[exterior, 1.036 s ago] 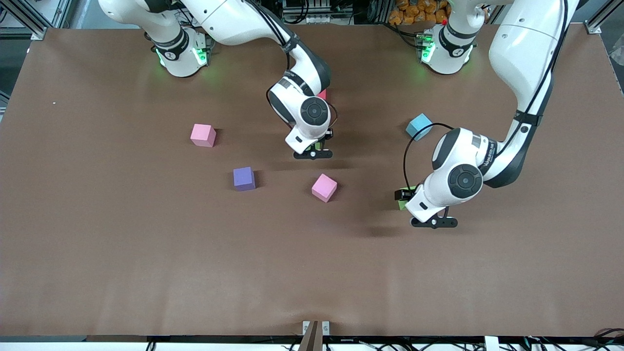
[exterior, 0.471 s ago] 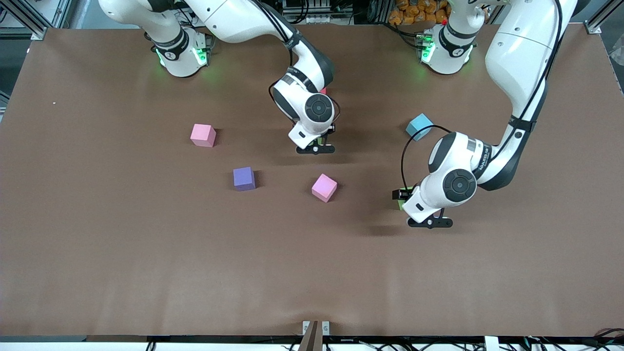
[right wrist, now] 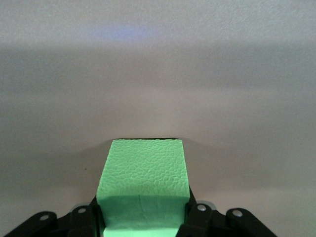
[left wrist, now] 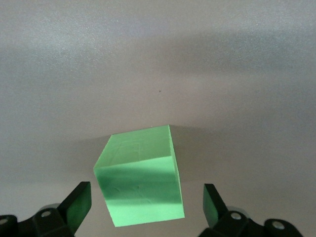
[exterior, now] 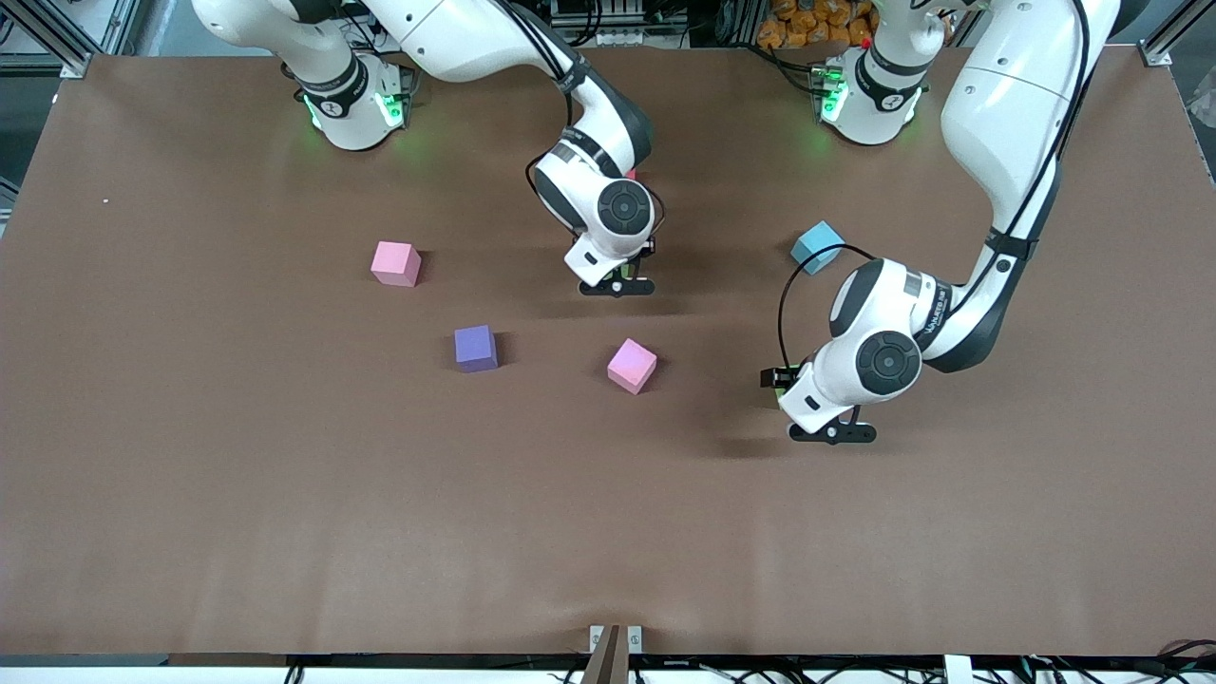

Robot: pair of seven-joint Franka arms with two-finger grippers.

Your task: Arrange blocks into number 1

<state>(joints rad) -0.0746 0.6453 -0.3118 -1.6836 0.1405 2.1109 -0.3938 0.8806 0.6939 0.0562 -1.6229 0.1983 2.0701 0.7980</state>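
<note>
Both arms have glossy white shells with black bands at the joints, and each wrist carries a round dark grey cap. The bases glow green (small lights on a black ring). A thin black cable loops beside each forearm. The fingers (left wrist: 76, 210) are black, with small silver screws.

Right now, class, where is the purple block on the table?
In the front view, the purple block sits on the brown table toward the right arm's end, nearer the front camera than one pink block and beside the other pink block.
</note>
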